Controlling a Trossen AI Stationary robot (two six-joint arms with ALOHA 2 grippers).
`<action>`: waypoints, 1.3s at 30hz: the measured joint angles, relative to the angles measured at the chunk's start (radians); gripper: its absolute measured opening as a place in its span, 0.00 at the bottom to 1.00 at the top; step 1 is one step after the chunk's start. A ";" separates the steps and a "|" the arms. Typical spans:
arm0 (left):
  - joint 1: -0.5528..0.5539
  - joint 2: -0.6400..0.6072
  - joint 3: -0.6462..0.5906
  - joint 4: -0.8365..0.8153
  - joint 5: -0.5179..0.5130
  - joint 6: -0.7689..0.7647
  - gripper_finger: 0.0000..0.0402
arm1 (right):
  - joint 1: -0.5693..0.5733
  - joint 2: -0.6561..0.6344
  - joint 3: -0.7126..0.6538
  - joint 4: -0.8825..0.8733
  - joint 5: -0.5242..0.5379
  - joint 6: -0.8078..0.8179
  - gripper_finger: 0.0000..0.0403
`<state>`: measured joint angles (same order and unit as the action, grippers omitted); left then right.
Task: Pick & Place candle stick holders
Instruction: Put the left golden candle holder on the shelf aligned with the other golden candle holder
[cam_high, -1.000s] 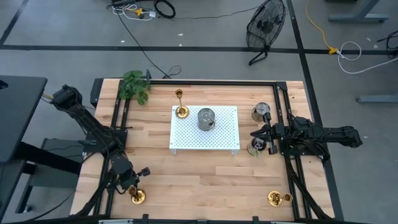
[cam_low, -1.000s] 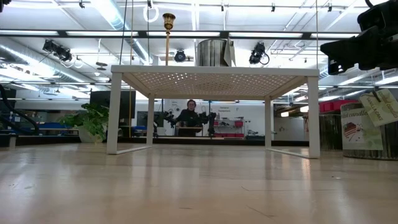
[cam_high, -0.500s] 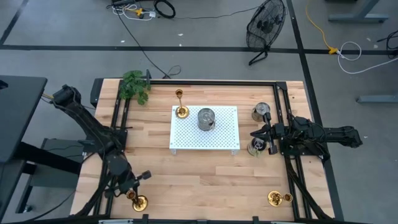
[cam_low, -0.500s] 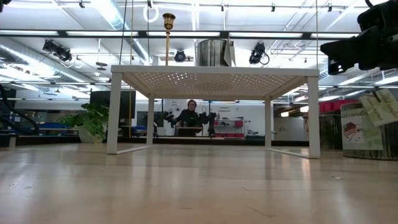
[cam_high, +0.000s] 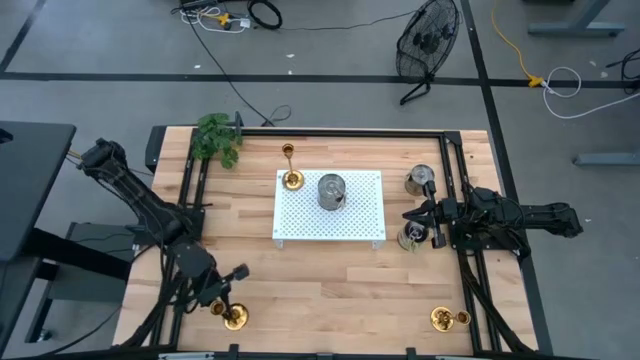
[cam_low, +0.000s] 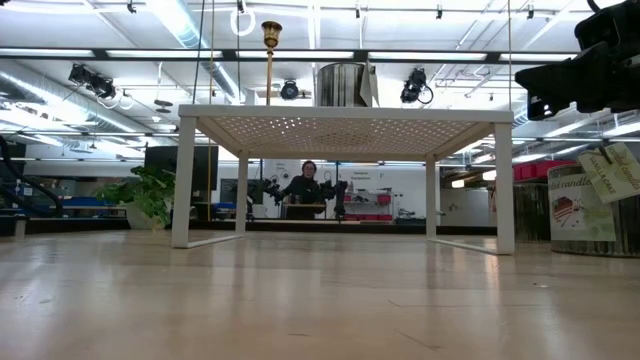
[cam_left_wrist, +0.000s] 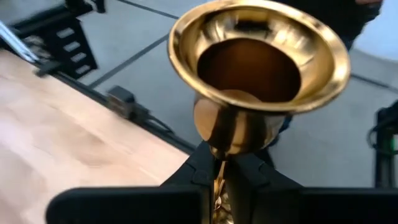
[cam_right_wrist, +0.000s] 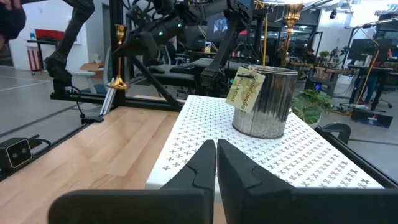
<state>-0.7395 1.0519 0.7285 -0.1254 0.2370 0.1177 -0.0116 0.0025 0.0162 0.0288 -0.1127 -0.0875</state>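
Note:
My left gripper is near the table's near left corner, shut on a short gold candle stick holder, whose flared bowl fills the left wrist view. It also shows in the right wrist view, where the holder hangs above the wood. A tall slim holder stands by its base on the white perforated stand's far left corner. Another short holder sits on the table near the near right corner. My right gripper waits shut at the right edge. My left gripper pinches a narrow gold part of the short holder between its two fingers, just under the rounded bulge below the flared bowl. The holder is lifted clear of the table. Which end of the holder this part is, I cannot tell.
A tin can stands on the white stand. Two more tins stand beside my right gripper. A small plant is at the far left corner. Black frame rails run along both sides. A person sits far behind.
My left gripper has risen with the short holder, lifting it off the table, and has drifted a little toward the table's right edge. It has stayed shut on the holder.

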 joint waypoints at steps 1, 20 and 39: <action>0.014 0.000 0.013 -0.017 -0.001 0.018 0.06 | 0.000 0.000 0.000 0.000 0.000 0.000 0.05; 0.397 -0.014 0.046 -0.067 0.003 -0.107 0.06 | 0.000 0.000 0.000 0.000 0.000 0.000 0.05; 0.617 -0.020 0.300 -0.293 -0.146 0.007 0.06 | 0.000 0.000 0.000 0.000 0.000 0.000 0.05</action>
<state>-0.1228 1.0321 1.0282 -0.4182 0.0908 0.1246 -0.0116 0.0028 0.0158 0.0288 -0.1131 -0.0879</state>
